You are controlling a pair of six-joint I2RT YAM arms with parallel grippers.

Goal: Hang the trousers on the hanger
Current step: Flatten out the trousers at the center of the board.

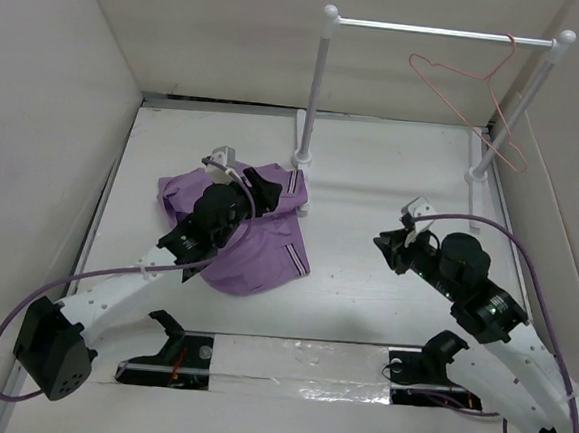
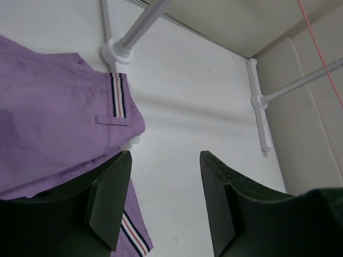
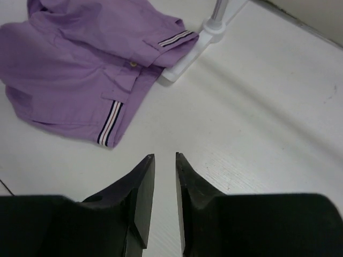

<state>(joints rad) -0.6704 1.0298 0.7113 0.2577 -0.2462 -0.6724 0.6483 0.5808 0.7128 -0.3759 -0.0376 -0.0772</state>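
Light purple trousers (image 1: 257, 249) heaped on the white table (image 1: 372, 183), just in front of the left post of the white rail stand (image 1: 435, 30), striped cuff lying against that post's foot. Thin pink-red hanger (image 1: 480, 91) hooked over the stand's silver bar near its right post, hanging tilted, well apart from the trousers. Left hand (image 1: 260, 187) released, fingers (image 2: 110, 198) half open over the trousers' edge nearest the stand's left post, nothing gripped between them. Right hand (image 1: 387, 249) in front of the stand's right post, above bare table, fingers (image 3: 139, 203) almost together with a narrow slit, holding nothing.
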